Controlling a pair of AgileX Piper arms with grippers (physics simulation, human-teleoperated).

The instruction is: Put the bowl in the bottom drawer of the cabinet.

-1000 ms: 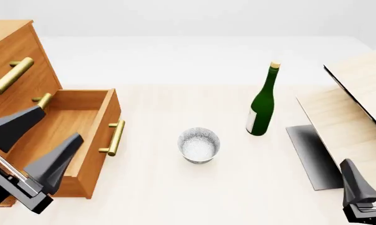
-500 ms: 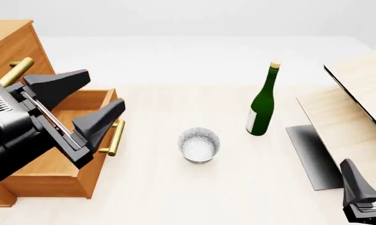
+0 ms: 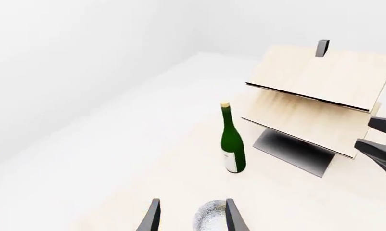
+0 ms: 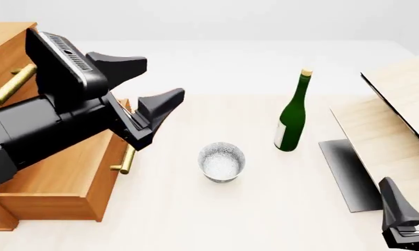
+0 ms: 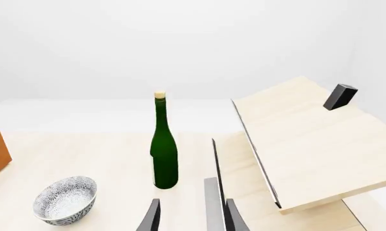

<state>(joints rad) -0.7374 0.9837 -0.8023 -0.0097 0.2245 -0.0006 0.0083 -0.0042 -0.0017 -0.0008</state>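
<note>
Ahead of our wide-open left gripper (image 4: pixel 150 83) sat the small speckled white ceramic bowl (image 4: pixel 221 161); we judged it light, rigid, slippery, best pinched across its rim. Right gripper (image 5: pixel 187 211): parted, empty.

1. Green bottle (image 4: pixel 290 121): we see it upright on the pale table (image 4: pixel 265 209), capped by a cork.
2. Pale wooden box (image 4: pixel 391 125): at the bottle's 3 o'clock, tilted, with a dark panel (image 4: pixel 345 172) beneath.
</note>
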